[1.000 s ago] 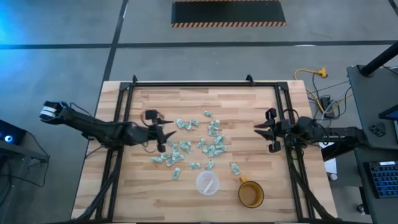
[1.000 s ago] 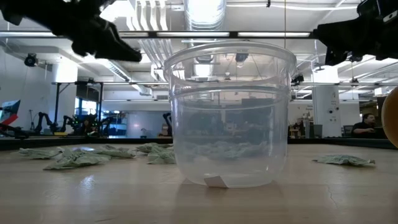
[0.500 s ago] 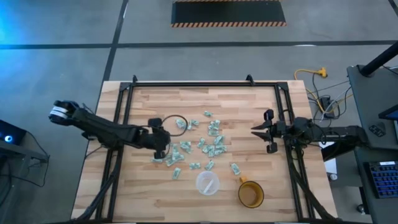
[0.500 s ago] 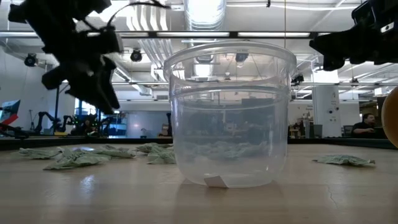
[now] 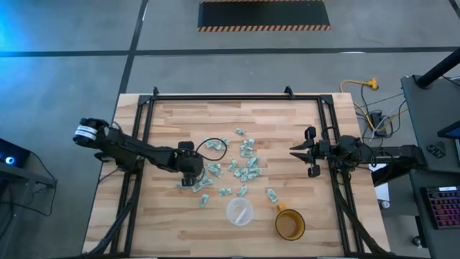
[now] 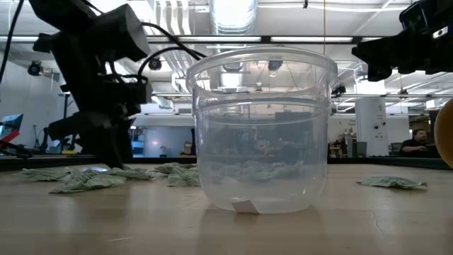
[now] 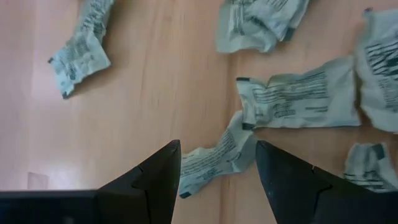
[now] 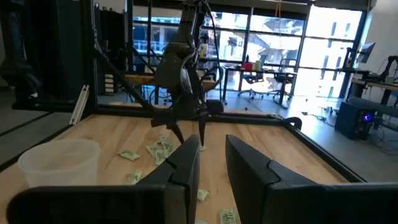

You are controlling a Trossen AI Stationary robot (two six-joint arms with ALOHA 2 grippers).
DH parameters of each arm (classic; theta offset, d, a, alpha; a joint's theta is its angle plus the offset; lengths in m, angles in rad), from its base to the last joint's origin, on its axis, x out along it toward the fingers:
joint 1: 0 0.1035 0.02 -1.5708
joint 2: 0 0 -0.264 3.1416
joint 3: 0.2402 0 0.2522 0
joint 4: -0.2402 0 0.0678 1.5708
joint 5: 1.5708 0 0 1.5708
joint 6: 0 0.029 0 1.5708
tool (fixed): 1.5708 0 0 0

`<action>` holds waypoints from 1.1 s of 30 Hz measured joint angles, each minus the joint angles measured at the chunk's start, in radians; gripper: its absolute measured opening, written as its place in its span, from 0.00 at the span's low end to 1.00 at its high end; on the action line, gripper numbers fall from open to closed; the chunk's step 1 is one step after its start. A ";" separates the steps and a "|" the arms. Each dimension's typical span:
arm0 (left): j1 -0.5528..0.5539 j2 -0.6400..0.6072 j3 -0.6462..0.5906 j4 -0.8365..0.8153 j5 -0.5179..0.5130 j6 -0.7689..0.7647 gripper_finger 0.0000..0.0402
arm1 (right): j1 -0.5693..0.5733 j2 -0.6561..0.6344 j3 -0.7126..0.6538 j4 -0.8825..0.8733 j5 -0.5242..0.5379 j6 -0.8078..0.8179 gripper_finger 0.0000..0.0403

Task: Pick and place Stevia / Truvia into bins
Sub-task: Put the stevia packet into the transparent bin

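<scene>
Several pale green and white sachets (image 5: 233,169) lie scattered flat on the middle of the wooden table. The clear cup (image 5: 239,211) stands near the near edge and fills the low view (image 6: 260,127), with a white strip on its bottom. My left gripper (image 5: 190,178) points down at the left end of the scatter. It is open, and its fingers stand on either side of one crumpled sachet (image 7: 214,158) that lies on the table. My right gripper (image 5: 295,151) hovers open above the table's right side, away from the sachets.
An amber mug (image 5: 290,224) stands right of the cup near the near edge. A black metal frame (image 5: 219,97) runs along the table's far edge and sides. Bare wood lies left of the left gripper and between the scatter and the right gripper.
My left gripper has moved toward the table's near edge, tipped from nearly level to pointing down, and come down onto the left end of the sachet scatter. The sachets and the cup have kept their places.
</scene>
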 joint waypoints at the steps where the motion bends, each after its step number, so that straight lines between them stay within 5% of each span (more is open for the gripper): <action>1: 0.005 0.008 0.001 0.000 0.003 -0.001 0.48 | 0.000 0.000 0.000 0.000 0.000 0.000 0.17; 8: 0.032 0.012 0.003 0.000 0.065 -0.009 0.40 | 0.000 0.000 0.000 0.000 0.000 0.000 0.17; 18: 0.044 -0.018 -0.001 -0.015 0.093 -0.008 0.02 | 0.000 0.000 0.000 0.000 0.000 0.000 0.17; 33: 0.043 -0.055 0.123 -0.002 0.091 -0.008 0.01 | 0.000 0.005 0.000 -0.001 0.001 -0.008 0.17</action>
